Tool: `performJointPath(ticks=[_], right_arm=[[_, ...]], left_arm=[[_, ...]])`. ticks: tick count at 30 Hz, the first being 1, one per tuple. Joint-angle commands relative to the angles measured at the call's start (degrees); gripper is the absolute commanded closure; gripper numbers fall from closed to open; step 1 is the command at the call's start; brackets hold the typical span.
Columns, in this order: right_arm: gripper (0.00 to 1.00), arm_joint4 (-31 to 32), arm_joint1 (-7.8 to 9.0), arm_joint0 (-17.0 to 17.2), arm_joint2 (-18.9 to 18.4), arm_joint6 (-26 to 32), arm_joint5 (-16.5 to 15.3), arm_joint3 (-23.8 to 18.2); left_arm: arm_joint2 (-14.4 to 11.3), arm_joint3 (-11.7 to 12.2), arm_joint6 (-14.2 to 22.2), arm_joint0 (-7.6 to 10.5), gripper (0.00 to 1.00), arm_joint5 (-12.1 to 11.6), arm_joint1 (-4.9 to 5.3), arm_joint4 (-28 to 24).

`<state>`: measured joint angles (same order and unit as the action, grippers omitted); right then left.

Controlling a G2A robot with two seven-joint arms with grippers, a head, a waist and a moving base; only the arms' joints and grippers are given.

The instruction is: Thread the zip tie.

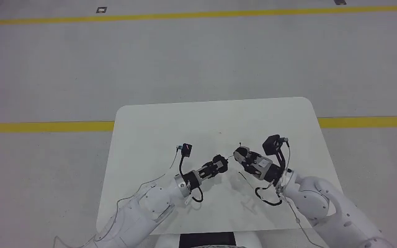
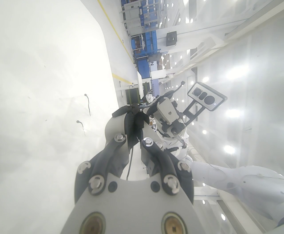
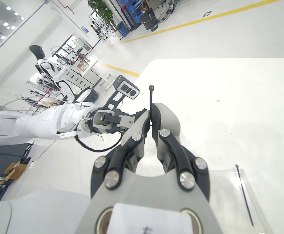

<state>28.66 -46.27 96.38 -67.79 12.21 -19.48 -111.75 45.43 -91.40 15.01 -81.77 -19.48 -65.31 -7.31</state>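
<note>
A white table (image 1: 155,124) lies under the left pincer (image 1: 224,162) and the right pincer (image 1: 239,152). Beyond both, a yellow line (image 1: 56,126) crosses the grey floor (image 1: 62,68). A second line (image 1: 186,15) runs farther off, with a black marker (image 1: 101,10) past it. A chair (image 3: 36,51) and a plant (image 3: 99,8) stand far beyond the right pincer.

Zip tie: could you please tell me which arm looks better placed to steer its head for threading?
Right, probably. The right gripper is shut on the zip tie below its head, which pokes free beyond it; the left gripper seems to pinch the tail.
</note>
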Motion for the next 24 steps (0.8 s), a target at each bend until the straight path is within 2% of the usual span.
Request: performJointPath(ticks=[1, 5, 24], right_arm=[[1.00, 0.1, 0.35, -0.2, 0.5, -0.6, 0.0, 0.2], [1.00, 0.2, 1.27, -0.7, 1.4, -2.2, 0.0, 0.8], [1.00, 0.2, 1.27, -0.7, 1.4, -2.2, 0.0, 0.8]], left_arm=[[0.0, 0.0, 0.0, 0.00, 1.00, 0.0, 0.00, 0.0], [0.0, 0.0, 0.0, 0.00, 1.00, 0.0, 0.00, 0.0], [0.0, 0.0, 0.0, 0.00, 1.00, 0.0, 0.00, 0.0]])
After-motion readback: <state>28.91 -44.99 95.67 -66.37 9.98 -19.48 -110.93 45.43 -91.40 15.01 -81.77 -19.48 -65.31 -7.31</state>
